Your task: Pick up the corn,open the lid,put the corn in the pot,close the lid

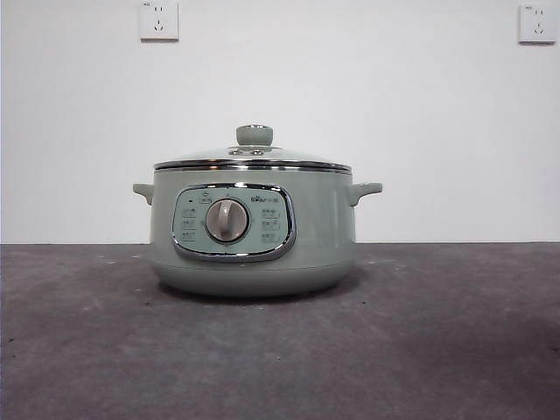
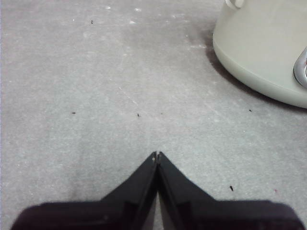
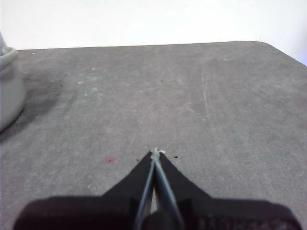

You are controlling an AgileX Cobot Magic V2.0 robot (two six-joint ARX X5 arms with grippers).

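Note:
The sage-green pot [image 1: 254, 232] stands in the middle of the table with the glass lid [image 1: 253, 160] sitting closed on it, green knob [image 1: 255, 135] on top. The corn is not in view in any frame. My left gripper [image 2: 157, 154] is shut and empty above the bare table, with the pot's lower side [image 2: 264, 48] off to one side ahead of it. My right gripper [image 3: 156, 152] is shut and empty above the bare table, with one edge of the pot [image 3: 8, 91] at the side of its view. Neither arm shows in the front view.
The dark grey table [image 1: 437, 350] runs to a white wall with two sockets [image 1: 158, 19], [image 1: 536, 23]. The table's far edge and rounded corner [image 3: 268, 45] show in the right wrist view.

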